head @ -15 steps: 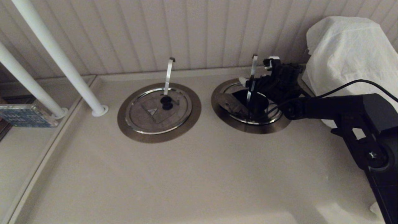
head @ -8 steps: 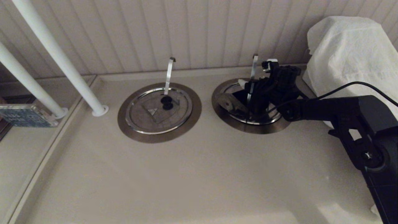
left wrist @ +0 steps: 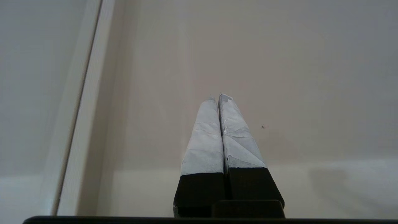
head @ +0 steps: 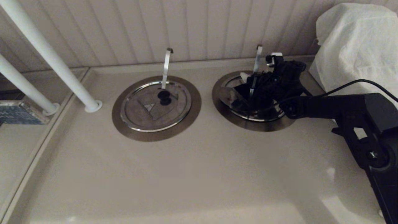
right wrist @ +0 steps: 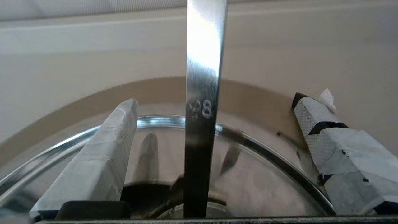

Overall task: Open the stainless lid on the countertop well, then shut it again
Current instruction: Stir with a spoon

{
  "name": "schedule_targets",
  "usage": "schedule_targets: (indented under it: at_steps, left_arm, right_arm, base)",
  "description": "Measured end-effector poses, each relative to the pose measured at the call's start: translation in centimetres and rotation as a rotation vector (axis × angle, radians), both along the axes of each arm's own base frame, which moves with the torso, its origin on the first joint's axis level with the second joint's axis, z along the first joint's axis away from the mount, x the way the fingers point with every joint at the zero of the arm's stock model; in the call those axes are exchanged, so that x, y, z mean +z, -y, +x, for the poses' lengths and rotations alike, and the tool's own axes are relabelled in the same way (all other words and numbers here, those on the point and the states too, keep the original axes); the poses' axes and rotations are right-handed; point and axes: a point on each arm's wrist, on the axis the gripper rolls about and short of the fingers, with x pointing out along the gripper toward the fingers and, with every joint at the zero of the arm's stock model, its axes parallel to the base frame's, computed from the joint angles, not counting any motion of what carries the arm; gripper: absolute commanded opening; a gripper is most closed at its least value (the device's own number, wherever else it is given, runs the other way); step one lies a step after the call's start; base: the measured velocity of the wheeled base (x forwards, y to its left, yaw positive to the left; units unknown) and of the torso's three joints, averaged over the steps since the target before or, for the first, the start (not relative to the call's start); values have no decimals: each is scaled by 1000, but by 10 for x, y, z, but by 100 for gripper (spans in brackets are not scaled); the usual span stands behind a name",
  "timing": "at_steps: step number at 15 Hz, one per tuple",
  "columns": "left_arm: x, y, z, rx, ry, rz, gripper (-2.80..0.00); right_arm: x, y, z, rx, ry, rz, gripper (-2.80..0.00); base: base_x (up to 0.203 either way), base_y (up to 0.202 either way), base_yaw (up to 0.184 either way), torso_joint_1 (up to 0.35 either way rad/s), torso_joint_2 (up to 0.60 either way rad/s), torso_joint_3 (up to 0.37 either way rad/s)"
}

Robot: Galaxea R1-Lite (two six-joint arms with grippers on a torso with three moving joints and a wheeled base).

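Two wells lay side by side; over the right countertop well (head: 224,116), the right gripper (head: 259,81) hung spread around the utensil handle (right wrist: 202,102), holding nothing. The stainless lid (head: 230,99) stood folded open, so closing seemingly remained: pushing its wedge down.

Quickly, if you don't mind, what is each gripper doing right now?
Left gripper: closed, empty, parked above bare counter.
Right gripper: open wide, holding nothing, fingers either side of the utensil handle over the stainless lid.
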Motion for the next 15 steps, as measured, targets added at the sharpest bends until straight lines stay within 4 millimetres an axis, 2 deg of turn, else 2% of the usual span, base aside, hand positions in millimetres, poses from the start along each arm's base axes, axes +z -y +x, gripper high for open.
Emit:
schedule_targets:
  at_steps: [11, 12, 15]
  left_arm:
    - [0, 0, 0, 0, -2, 1, -280]
    - [0, 0, 0, 0, -2, 1, -280]
    - [0, 0, 0, 0, -1, 0, -280]
  right_arm:
    - [18, 1, -6, -44, 93, 36, 0]
    - [18, 0, -6, -44, 94, 36, -280]
    - [18, -2, -6, -39, 94, 37, -280]
  base:
    - [0, 0, 0, 1, 0, -13]
    - [0, 0, 0, 0, 0, 0]
    - [0, 0, 0, 0, 0, 0]
